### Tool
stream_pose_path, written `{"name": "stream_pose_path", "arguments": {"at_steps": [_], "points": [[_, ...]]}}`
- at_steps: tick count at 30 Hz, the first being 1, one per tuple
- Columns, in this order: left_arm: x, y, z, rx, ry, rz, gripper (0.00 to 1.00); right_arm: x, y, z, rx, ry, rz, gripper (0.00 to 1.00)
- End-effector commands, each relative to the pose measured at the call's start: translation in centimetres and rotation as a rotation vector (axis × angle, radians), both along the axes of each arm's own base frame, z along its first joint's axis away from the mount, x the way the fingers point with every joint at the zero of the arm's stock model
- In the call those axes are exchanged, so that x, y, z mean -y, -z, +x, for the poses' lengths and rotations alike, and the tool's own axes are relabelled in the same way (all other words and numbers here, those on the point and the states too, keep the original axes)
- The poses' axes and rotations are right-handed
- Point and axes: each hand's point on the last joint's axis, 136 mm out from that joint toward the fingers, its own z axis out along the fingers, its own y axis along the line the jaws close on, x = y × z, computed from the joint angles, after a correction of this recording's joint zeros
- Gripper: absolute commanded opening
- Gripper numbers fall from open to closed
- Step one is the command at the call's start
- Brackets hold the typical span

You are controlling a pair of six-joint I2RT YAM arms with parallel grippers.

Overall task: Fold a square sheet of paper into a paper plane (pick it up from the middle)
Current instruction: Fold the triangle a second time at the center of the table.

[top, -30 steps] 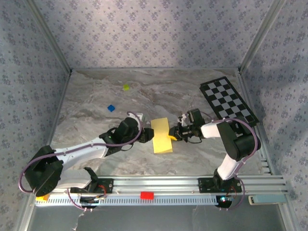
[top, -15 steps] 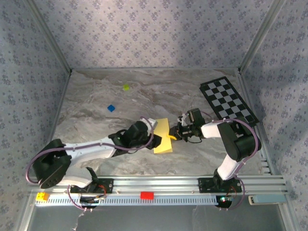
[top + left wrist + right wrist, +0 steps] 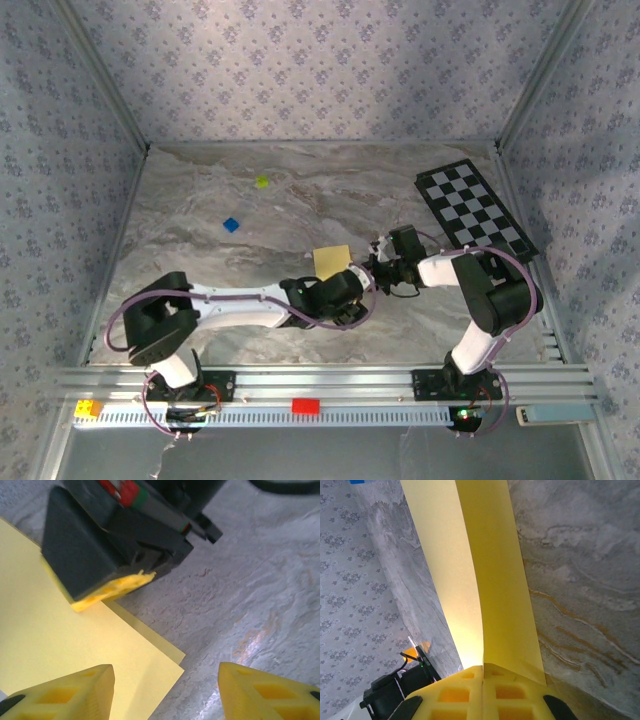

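Right claw [image 3: 483, 690] pinches the folded yellow paper [image 3: 332, 262] mid-bench; left claw [image 3: 165, 690] hangs open over it.
The paper lies near the middle of the marble bench [image 3: 200, 220], doubled over, with two layers showing at its corner in the left wrist view. The right claw is clamped flat on one edge, and the paper runs out from between its pads. The left claw is spread wide above the paper's corner with nothing between its tips; can't tell if it touches. From above, the left arm covers part of the paper. The checkered board [image 3: 475, 205] lies well apart at the right rear.
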Motion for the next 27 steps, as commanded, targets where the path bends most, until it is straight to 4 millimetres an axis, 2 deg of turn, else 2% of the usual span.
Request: {"name": "stream_pose_path", "arguments": {"at_steps": [1,9,14,27], "points": [[0.0,0.4,0.2,0.068,0.018,0.106,0.58,-0.1,-0.9,0.4,0.009,0.004,0.01,0.05],[-0.4,1.5,0.4,0.122,-0.005,0.19,0.59,0.0,-0.9,0.4,0.009,0.005,0.01,0.05],[-0.7,1.2,0.7,0.146,-0.025,0.192,0.56,0.0,-0.9,0.5,0.006,0.007,0.009,0.05],[-0.7,0.4,1.1,0.18,-0.029,0.192,0.28,0.0,-1.1,0.6,0.006,0.007,0.009,0.06]]}}
